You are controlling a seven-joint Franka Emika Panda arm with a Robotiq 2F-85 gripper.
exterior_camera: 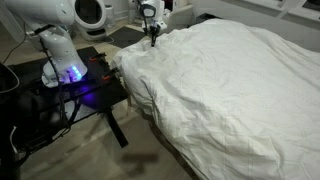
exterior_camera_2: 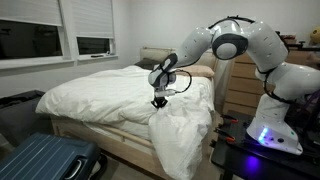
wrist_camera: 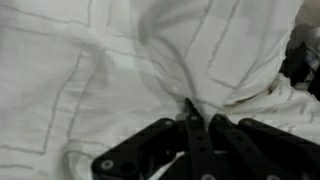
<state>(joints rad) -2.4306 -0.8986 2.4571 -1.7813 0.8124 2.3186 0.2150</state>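
A white duvet [exterior_camera: 235, 85] [exterior_camera_2: 110, 95] [wrist_camera: 90, 70] covers the bed in both exterior views, rumpled and hanging over the bed's corner [exterior_camera_2: 180, 135]. My gripper [exterior_camera: 153, 38] [exterior_camera_2: 159, 102] [wrist_camera: 192, 108] points down onto the duvet near that corner. In the wrist view its black fingers [wrist_camera: 195, 140] come together at the tips, pinching a raised fold of the white fabric, with creases running out from the pinch. The gripper is shut on the duvet.
A robot base with a blue light [exterior_camera: 72, 72] [exterior_camera_2: 265, 135] stands on a black stand [exterior_camera: 95, 85] beside the bed. A blue suitcase [exterior_camera_2: 45, 160] lies at the bed's foot. A wooden dresser [exterior_camera_2: 245, 85] and pillow [exterior_camera_2: 155, 57] sit by the headboard.
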